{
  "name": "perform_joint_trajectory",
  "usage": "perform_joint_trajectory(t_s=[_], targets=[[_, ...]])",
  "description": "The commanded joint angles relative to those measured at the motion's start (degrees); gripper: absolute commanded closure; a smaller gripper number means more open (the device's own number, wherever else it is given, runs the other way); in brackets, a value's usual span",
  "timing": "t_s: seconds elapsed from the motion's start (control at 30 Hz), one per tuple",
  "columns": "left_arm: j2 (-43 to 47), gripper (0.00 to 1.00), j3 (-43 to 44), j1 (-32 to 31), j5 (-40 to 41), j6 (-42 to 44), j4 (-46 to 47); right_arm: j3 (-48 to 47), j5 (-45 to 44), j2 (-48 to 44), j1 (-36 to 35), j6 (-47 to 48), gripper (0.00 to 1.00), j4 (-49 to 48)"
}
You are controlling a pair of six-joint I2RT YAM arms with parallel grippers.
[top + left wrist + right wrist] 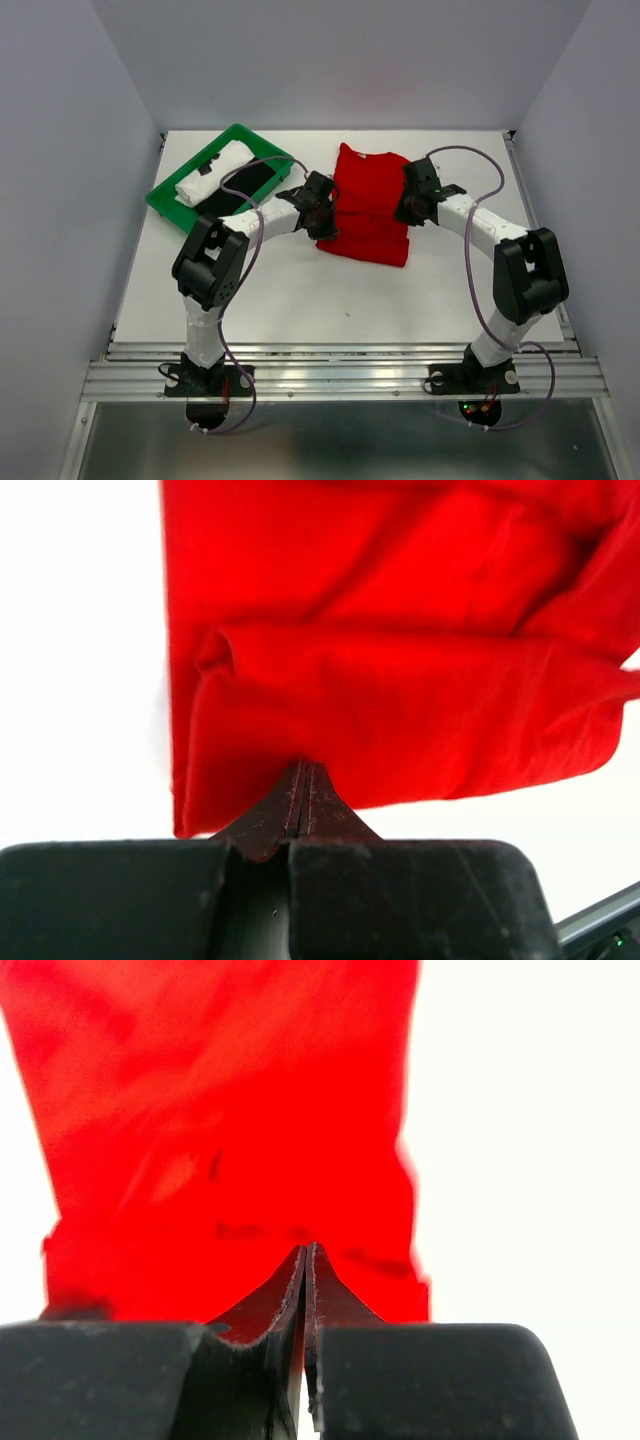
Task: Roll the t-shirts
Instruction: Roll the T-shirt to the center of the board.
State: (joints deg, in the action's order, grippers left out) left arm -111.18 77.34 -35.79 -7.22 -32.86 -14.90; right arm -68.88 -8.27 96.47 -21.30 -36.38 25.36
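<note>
A bright red t-shirt [368, 205] lies folded in layers at the middle of the table. My left gripper [318, 208] is at its left edge and my right gripper [415, 200] is at its right edge. In the left wrist view the fingers are pressed together with the gripper [303, 767] meeting the near edge of the red cloth [400, 680], which puckers into a fold beside them. In the right wrist view the gripper [307, 1250] is shut the same way against the blurred red cloth [220, 1140]. No gap shows between either pair of jaws.
A green plastic tray [170, 197] stands at the back left, holding a rolled white cloth [212, 172] and a black item [245, 185]. White walls close the table on the left, right and back. A metal rail runs along the near edge.
</note>
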Motion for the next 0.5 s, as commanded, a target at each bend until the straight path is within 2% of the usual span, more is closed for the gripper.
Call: perform_joint_trajectory(t_s=[0.0, 0.13, 0.23, 0.37, 0.47], targets=[[-1.7, 1.00, 4.4, 1.2, 1.0, 1.9, -1.3, -5.2, -2.4, 5.9, 1.6, 4.0, 0.95, 1.2], [-4.6, 1.00, 5.2, 1.5, 0.2, 1.7, -2.0, -10.9, -4.9, 12.0, 2.1, 5.9, 0.95, 1.3], [-6.2, 1.00, 4.8, 1.9, -1.1, 0.9, -2.1, -11.3, -6.1, 15.6, 2.1, 5.9, 0.96, 2.5], [-7.0, 1.00, 4.7, 2.1, -1.6, 1.1, -2.3, -1.9, -4.3, 13.3, 2.1, 4.0, 0.98, 0.0], [-7.5, 1.00, 5.1, 2.6, -0.6, 1.9, -2.9, 6.2, -1.1, 8.0, 1.4, 1.5, 0.98, -2.8]])
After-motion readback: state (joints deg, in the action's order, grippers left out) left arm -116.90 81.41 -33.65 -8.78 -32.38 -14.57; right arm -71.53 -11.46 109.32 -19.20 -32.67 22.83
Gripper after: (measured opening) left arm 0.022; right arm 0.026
